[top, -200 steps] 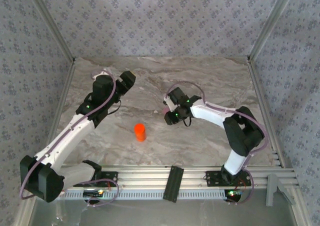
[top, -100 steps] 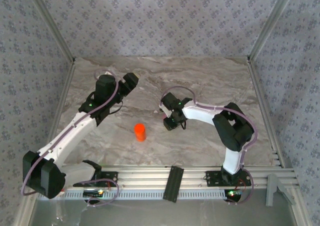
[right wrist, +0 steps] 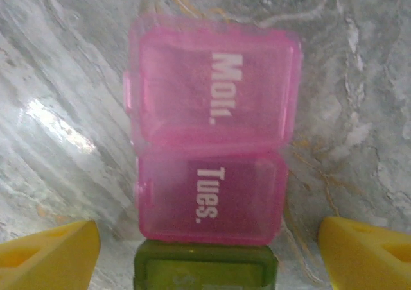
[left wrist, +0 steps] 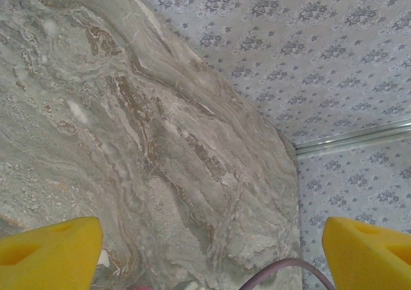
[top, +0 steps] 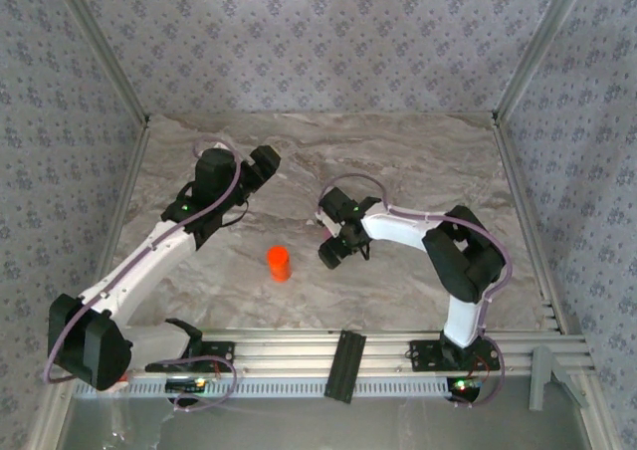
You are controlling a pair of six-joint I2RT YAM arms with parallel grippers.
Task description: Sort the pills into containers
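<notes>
Marble counter (top: 428, 151), top view: the right pincer (top: 335, 251) is low over mid-counter, just right of the orange bottle (top: 279, 263). The left pincer (top: 261, 161) is well apart, toward the far left.
Top view, hidden: the right pincer's body covers whatever is beneath it.
Left wrist: left pincer wide, yellow pads (left wrist: 48, 251) at the frame edges. Bare counter between them, nothing held.
Right wrist: right pincer wide, gripping nothing. The containers (right wrist: 212, 136) lie flat on the counter between and ahead of its pads.
Containers: pink "Mon." and "Tues." joined, with a green one at the near end.
Handling: probably light, stiff, thin plastic. Smooth, so likely to skid on marble. Take it low, across the long side walls.
Hard to tell: green compartment is cut off by the bottom edge. Cloudy pink plastic, so lids latched or not and any contents are unclear.
</notes>
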